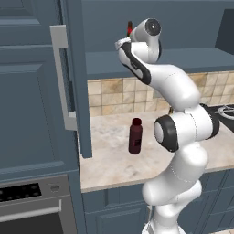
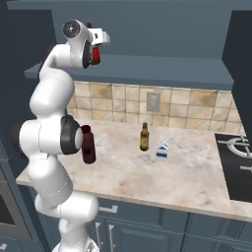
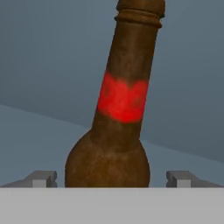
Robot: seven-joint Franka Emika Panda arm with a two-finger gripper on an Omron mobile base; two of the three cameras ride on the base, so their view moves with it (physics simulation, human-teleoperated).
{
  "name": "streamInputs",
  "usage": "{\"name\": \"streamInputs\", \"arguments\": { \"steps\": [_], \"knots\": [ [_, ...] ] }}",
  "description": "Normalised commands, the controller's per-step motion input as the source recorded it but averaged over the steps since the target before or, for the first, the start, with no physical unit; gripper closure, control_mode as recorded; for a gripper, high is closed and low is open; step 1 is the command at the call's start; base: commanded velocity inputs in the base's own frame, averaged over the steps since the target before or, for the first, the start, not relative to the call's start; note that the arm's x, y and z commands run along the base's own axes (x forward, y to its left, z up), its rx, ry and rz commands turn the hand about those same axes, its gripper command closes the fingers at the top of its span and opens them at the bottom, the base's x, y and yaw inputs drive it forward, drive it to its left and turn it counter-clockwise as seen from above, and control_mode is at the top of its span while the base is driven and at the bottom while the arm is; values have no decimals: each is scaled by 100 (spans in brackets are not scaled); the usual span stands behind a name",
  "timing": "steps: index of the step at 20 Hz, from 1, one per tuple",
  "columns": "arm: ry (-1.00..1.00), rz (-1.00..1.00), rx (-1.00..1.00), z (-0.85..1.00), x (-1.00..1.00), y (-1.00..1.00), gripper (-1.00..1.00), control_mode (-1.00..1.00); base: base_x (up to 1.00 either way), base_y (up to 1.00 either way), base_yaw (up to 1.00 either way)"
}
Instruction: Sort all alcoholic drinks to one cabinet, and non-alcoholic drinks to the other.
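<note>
Left base view first, and the biggest thing is the open cabinet door [image 1: 73, 82] on the left, with the upper cabinet shelf [image 1: 183, 61] running right of it. The arm is stretched up to that shelf, and the gripper [image 3: 111, 177] sits with its jaws spread wide, either side of the red-label beer bottle [image 3: 124, 100] but clear of the glass; nothing is gripped. The bottle stands on the shelf, leaning in the hand view, though that could be the camera's own roll. Down on the counter [image 1: 114, 160], below the shelf, stands the tall maroon bottle [image 1: 135, 136], not yet sorted. The risk, to my eye: the fingers [image 3: 41, 178] are right beside the bottle's belly, so a crooked pull-back could clip it and tip it off the shelf edge. The open door is close to the arm's path too. The right base view gives what the left one lacks: the tan-label beer bottle [image 2: 144, 137] and a small milk carton [image 2: 162, 151] on the counter, right of the maroon bottle, plus the stove [image 2: 238, 162] at the far end.
</note>
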Motion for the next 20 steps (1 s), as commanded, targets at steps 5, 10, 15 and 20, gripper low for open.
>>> {"name": "streamInputs", "arguments": {
  "steps": [5,10,15,20],
  "knots": [
    [0,0,0,0,12,0,-100,-100,0,0,0],
    [0,0,0,0,-4,0,-100,-100,0,0,0],
    [0,0,0,0,-69,0,-100,-100,0,0,0],
    [0,-5,2,-8,-100,0,-100,-100,0,0,0]
  ]
}}
